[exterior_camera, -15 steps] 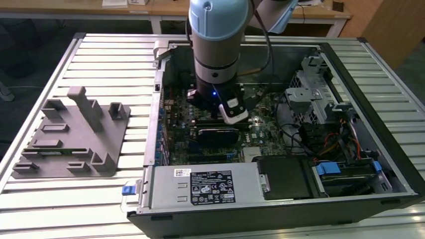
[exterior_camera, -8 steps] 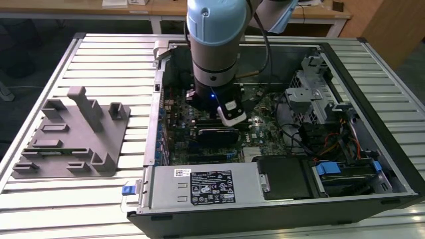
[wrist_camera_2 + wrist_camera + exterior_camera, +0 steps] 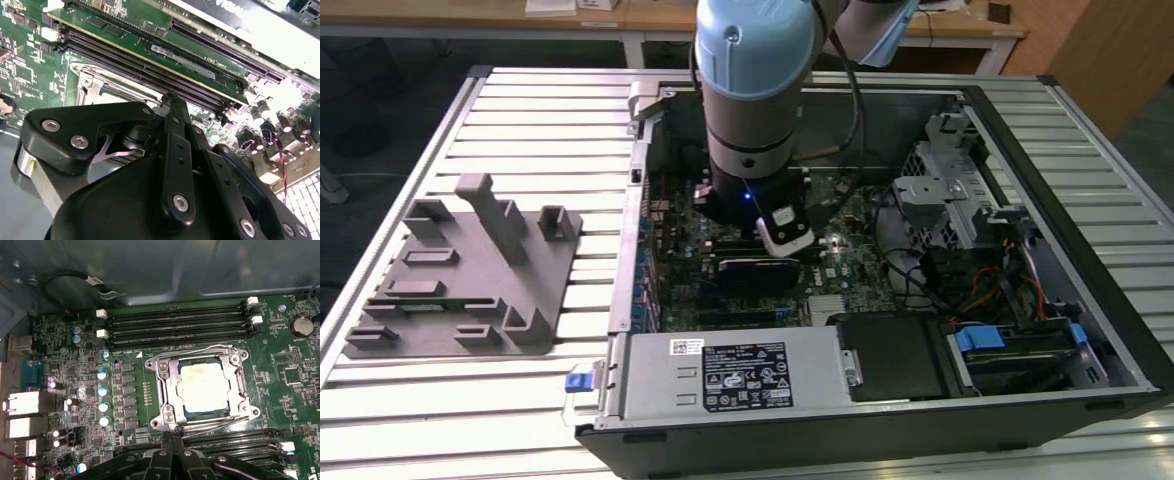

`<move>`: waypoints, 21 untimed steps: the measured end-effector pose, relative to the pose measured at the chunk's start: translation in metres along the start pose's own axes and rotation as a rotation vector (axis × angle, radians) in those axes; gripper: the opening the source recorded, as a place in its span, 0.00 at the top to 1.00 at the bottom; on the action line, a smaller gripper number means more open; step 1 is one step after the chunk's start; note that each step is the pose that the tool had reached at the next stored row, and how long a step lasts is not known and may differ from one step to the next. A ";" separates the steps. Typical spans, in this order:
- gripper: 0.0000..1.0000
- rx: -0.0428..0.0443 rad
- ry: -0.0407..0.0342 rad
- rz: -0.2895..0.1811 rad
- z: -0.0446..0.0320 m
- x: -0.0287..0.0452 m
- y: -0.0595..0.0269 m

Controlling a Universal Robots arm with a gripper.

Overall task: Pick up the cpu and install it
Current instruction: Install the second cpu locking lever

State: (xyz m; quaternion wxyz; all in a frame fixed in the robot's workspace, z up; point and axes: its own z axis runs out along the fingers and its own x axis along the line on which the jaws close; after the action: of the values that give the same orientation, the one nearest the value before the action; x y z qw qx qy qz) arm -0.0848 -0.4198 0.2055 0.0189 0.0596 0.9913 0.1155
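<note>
Slatted worktop carries an open computer case where the cpu sits in its socket, just ahead of the pincer, whose fingertips are pressed together on nothing.

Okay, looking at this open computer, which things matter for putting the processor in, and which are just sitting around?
Matter for the job:
cpu, lying in its socket frame
gripper, just beside the socket

Just there:
grey fixture block
power supply
memory slots
drive cage
</note>
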 end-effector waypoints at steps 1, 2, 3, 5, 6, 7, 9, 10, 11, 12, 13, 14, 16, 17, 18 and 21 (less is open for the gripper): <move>0.89 -0.0004 0.0001 0.000 0.0008 0.0000 -0.0002; 0.89 -0.0014 0.0002 0.000 0.0015 0.0001 -0.0004; 0.89 -0.0025 0.0003 0.000 0.0022 0.0001 -0.0006; 0.89 -0.0053 0.0007 0.000 0.0035 0.0001 -0.0009; 0.89 -0.0080 0.0010 0.000 0.0041 0.0001 -0.0010; 0.89 -0.0114 0.0014 0.001 0.0046 0.0001 -0.0011; 0.89 -0.0165 0.0018 0.001 0.0053 0.0001 -0.0012; 0.89 -0.0168 0.0018 0.001 0.0056 0.0001 -0.0013; 0.89 -0.0170 0.0019 0.001 0.0059 0.0001 -0.0014; 0.89 -0.0173 0.0020 0.001 0.0063 0.0002 -0.0015; 0.89 -0.0179 0.0021 0.001 0.0067 0.0002 -0.0016; 0.89 -0.0198 0.0024 0.001 0.0070 0.0003 -0.0017; 0.89 -0.0278 0.0031 0.001 0.0074 0.0004 -0.0018; 0.89 -0.0323 0.0037 0.002 0.0076 0.0005 -0.0019; 0.89 -0.0352 0.0040 0.002 0.0077 0.0007 -0.0019; 0.89 -0.0387 0.0043 0.002 0.0087 0.0018 -0.0022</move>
State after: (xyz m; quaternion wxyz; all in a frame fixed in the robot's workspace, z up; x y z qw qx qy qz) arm -0.0863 -0.4197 0.1965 0.0178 0.0599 0.9889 0.1348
